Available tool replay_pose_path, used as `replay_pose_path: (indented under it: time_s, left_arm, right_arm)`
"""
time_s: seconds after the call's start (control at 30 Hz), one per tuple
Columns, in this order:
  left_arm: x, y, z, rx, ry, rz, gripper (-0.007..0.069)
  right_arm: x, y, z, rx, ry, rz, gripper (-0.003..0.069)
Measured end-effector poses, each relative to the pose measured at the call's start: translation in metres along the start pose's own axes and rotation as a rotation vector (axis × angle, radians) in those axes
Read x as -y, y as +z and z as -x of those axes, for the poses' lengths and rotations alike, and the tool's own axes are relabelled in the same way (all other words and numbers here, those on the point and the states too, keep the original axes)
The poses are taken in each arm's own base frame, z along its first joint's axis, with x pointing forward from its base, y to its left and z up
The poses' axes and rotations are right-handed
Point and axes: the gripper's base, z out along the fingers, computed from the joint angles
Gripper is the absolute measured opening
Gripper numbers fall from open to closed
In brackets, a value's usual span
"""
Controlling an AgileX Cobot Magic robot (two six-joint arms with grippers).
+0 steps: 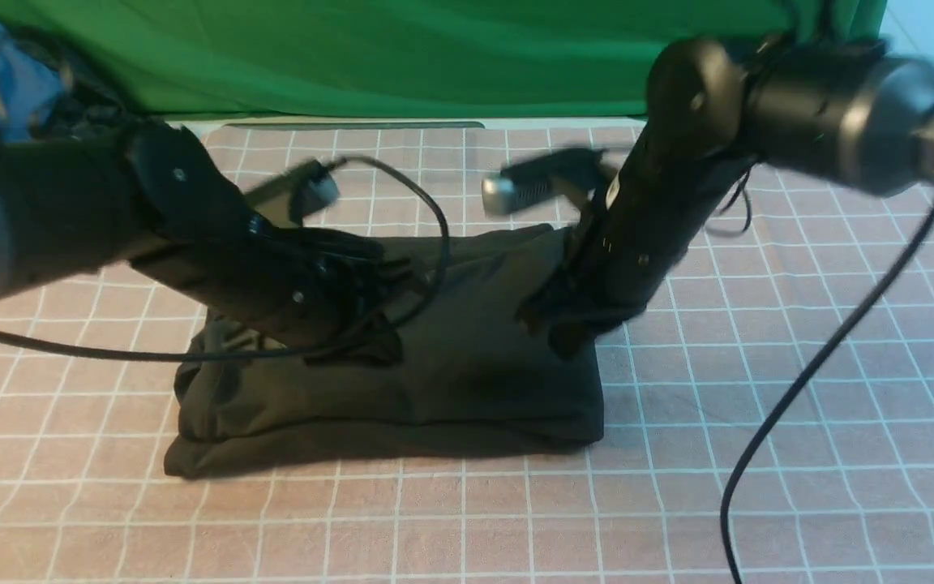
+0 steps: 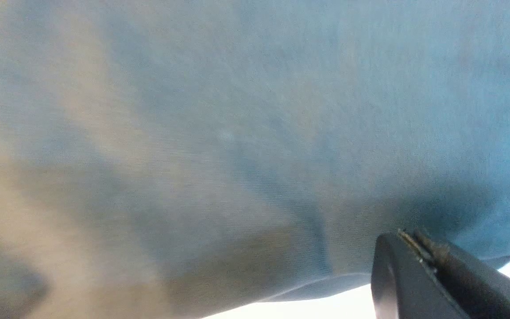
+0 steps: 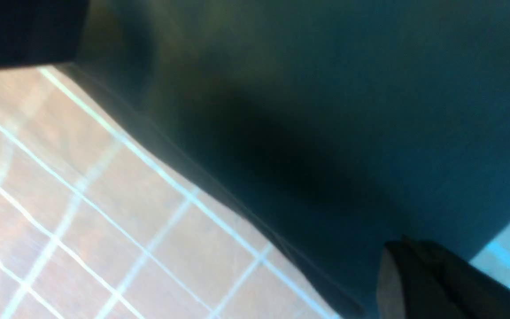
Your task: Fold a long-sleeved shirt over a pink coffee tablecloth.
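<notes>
- While the long-sleeved shirt [image 1: 434, 373] lies as a compact dark bundle in the middle of the pink coffee tablecloth [image 1: 759, 422], you can see it has been brought in to a rough rectangle, thick and rounded along its near edge, so several folds look done.
- Its far part lies flat: no fabric rises toward the arms, so this reads as a fold already made, with no far flap yet to be laid flat.
- Your left gripper [image 2: 419, 248] has its jaws pressed together; the left wrist view shows cloth right against the tips and appearing to run in between them, so I judge it is pinching the shirt, at its left far area.
- Your right gripper [image 3: 407, 252] is likewise clamped shut, with dark fabric tight against its tips in the right wrist view; in the front view it is over the shirt near the middle of its right edge, where cloth lies smooth.
- What is left, as I judge it: smooth the folded shirt and leave a flat package; the near left corner looks lumpy and may need smoothing.
- Beyond the tablecloth's far edge hangs a green cloth [image 1: 402, 57], well apart from the shirt.
- Loose black cables [image 1: 807, 381] trail over the grid on the right and loop above the shirt on the left; mind that they do not snag.
</notes>
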Motion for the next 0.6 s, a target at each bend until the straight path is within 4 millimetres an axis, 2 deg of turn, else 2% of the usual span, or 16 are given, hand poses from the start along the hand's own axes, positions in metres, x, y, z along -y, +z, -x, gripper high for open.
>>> replay_pose_path:
  time_s: [0.07,0.13,0.27,0.3,0.4,0.5,0.6]
  left_arm:
    - [-0.004,-0.001,-0.001,0.0,0.005,0.041,0.0013]
    - [-0.011,0.005,-0.006,-0.022,-0.002,0.082,0.0013]
    - [-0.029,0.025,-0.024,-0.079,-0.03,0.132,0.0013]
    - [-0.034,0.03,-0.03,-0.094,-0.041,0.145,0.0013]
    - [-0.042,0.038,-0.04,-0.131,-0.054,0.168,0.0013]
    - [-0.043,0.037,-0.042,-0.138,-0.053,0.171,0.0013]
    - [-0.039,0.027,-0.04,-0.105,-0.044,0.153,0.0013]
  right_arm:
    - [-0.002,-0.006,0.002,0.036,0.004,0.007,0.0038]
    - [-0.002,-0.004,0.002,0.032,0.007,0.011,0.0038]
    - [0.0,0.018,0.0,-0.029,0.016,0.019,0.0038]
    - [0.001,0.029,-0.002,-0.057,0.02,0.021,0.0038]
    - [0.004,0.045,-0.005,-0.102,0.036,0.024,0.0038]
    - [0.004,0.046,-0.006,-0.11,0.04,0.025,0.0038]
    - [0.002,0.037,-0.005,-0.091,0.037,0.025,0.0038]
